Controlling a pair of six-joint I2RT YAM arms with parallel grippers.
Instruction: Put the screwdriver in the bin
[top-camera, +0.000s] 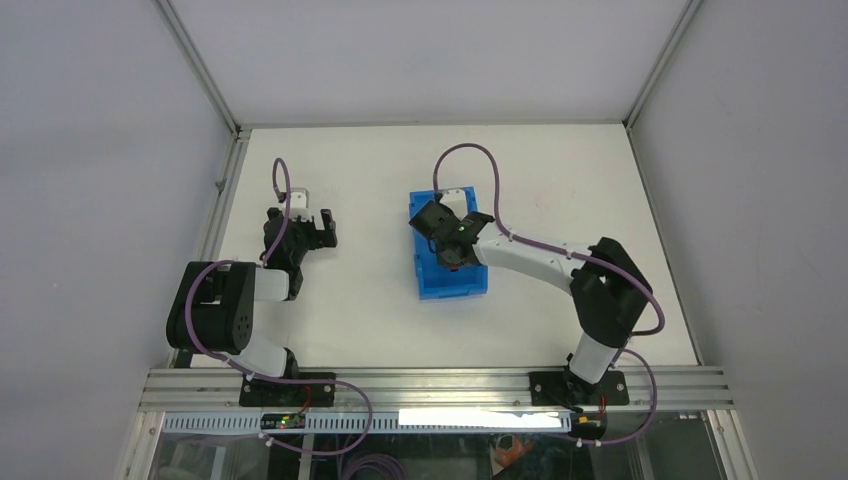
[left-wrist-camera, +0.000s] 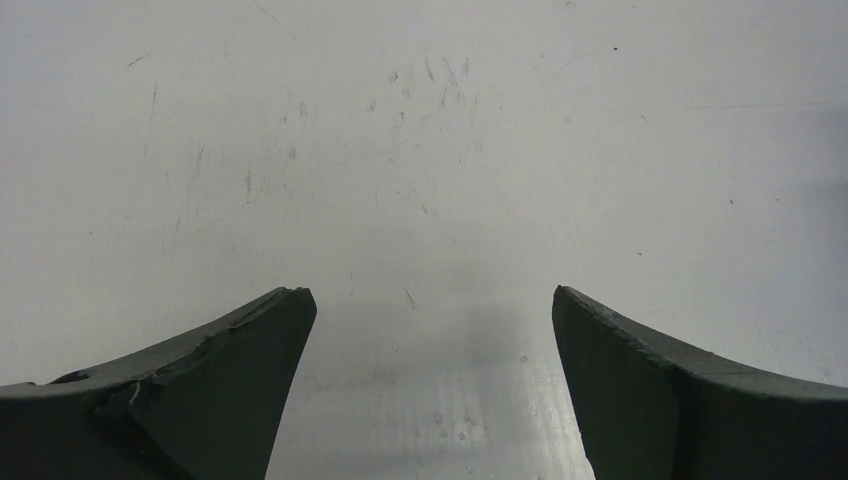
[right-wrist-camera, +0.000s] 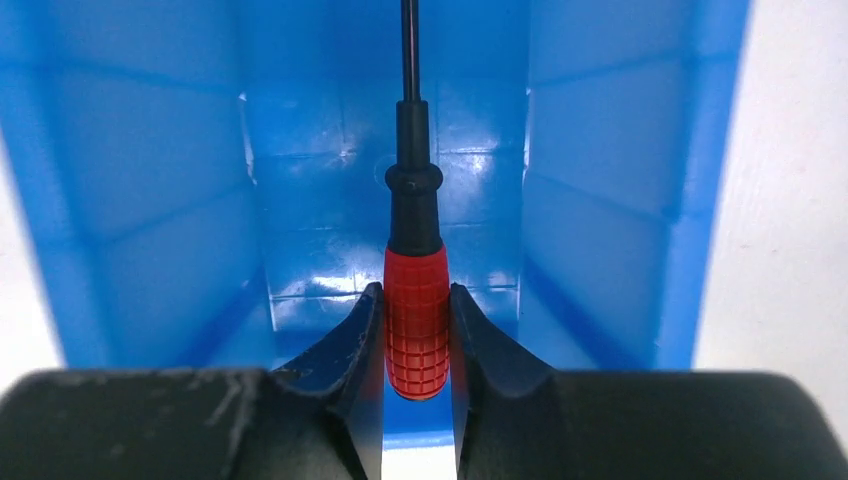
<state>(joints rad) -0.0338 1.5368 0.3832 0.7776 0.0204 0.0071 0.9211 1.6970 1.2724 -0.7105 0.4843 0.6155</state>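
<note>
On the left side of the table (top-camera: 380, 320), the left gripper (top-camera: 312, 228) hangs with its fingers spread wide (its wrist view shows scuffed white surface between them). Right of centre stands the bin (top-camera: 452, 291), well apart from that gripper. The right gripper (right-wrist-camera: 416, 296) is positioned over the bin's interior, clamped on the red handle of the screwdriver (right-wrist-camera: 417, 330). The black shaft points away from the fingers, between the blue walls; its tip runs out of view. From above, the right wrist and forearm cover the bin's upper right part. A purple cable (top-camera: 478, 150) loops above the table behind the bin.
</note>
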